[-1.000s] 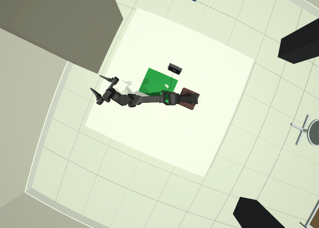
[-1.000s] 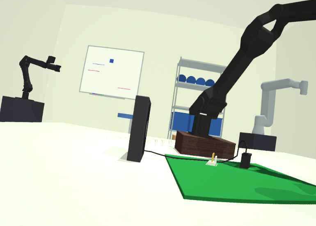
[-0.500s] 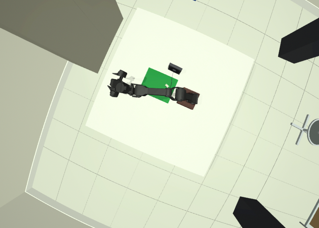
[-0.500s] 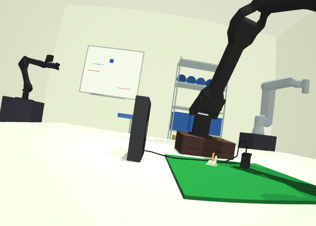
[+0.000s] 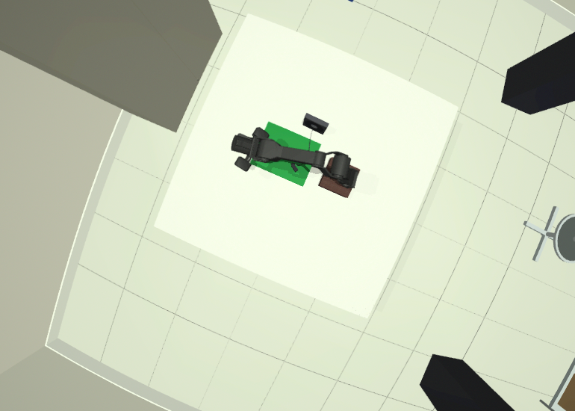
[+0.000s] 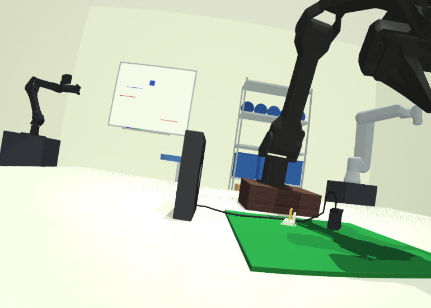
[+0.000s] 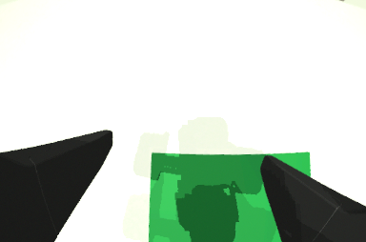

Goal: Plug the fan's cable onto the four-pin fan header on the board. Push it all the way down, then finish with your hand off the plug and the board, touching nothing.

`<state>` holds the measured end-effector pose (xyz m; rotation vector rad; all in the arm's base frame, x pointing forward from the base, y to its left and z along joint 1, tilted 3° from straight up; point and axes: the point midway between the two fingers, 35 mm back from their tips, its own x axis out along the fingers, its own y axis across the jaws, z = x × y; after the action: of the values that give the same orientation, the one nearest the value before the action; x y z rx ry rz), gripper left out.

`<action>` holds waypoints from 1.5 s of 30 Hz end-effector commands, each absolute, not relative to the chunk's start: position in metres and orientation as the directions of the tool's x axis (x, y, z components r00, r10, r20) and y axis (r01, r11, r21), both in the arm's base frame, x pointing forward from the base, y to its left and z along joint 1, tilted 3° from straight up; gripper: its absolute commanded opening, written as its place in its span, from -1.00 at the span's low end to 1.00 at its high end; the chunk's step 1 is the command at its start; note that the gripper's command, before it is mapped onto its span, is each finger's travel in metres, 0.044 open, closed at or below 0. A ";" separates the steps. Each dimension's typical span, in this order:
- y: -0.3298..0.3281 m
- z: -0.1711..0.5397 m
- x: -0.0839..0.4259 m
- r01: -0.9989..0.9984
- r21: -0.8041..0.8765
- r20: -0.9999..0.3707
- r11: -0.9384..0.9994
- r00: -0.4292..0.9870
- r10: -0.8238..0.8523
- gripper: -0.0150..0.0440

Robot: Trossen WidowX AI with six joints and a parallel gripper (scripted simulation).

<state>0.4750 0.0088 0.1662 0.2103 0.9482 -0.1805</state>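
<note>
The green board (image 5: 291, 135) (image 6: 271, 261) lies flat. The white four-pin header (image 6: 288, 222) stands on it, with a yellow and a white upright part showing; in the top view the arm hides it. The black plug (image 6: 335, 219) (image 5: 294, 167) is apart from the header, near the board's edge, roughly upright with its cable (image 6: 243, 216) looping from its top. The cable runs to the black fan (image 6: 189, 176) (image 5: 315, 123), which stands upright beside the board. My gripper (image 7: 189, 151) (image 5: 251, 148) is wide open and empty, high above the board's end, away from the plug. Neither plug nor header shows in the wrist view.
My arm's brown wooden base block (image 5: 334, 187) (image 6: 278, 198) stands beside the board. The arm passes over the board, and its shadow falls there. The white table top (image 5: 260, 239) surrounds these things. A grey cabinet (image 5: 139, 39) stands beyond the table's edge.
</note>
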 end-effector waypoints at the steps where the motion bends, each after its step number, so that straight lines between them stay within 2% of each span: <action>1: 0.001 0.139 0.401 0.382 0.153 -0.944 0.911 0.328 0.021 1.00; 9: 0.002 0.122 0.291 0.614 0.093 -0.985 0.784 -0.058 0.162 1.00; 11: 0.003 0.122 0.277 0.642 0.075 -0.977 0.763 -0.104 0.184 1.00; 20: 0.003 0.122 0.275 0.645 0.072 -0.976 0.760 -0.110 0.186 1.00; 28: 0.005 0.062 0.280 0.646 0.072 -0.976 0.760 -0.111 0.187 1.00; 45: 0.006 0.042 0.282 0.646 0.072 -0.976 0.760 -0.111 0.187 1.00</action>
<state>0.2814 0.0048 0.0495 0.6624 1.6639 -0.4401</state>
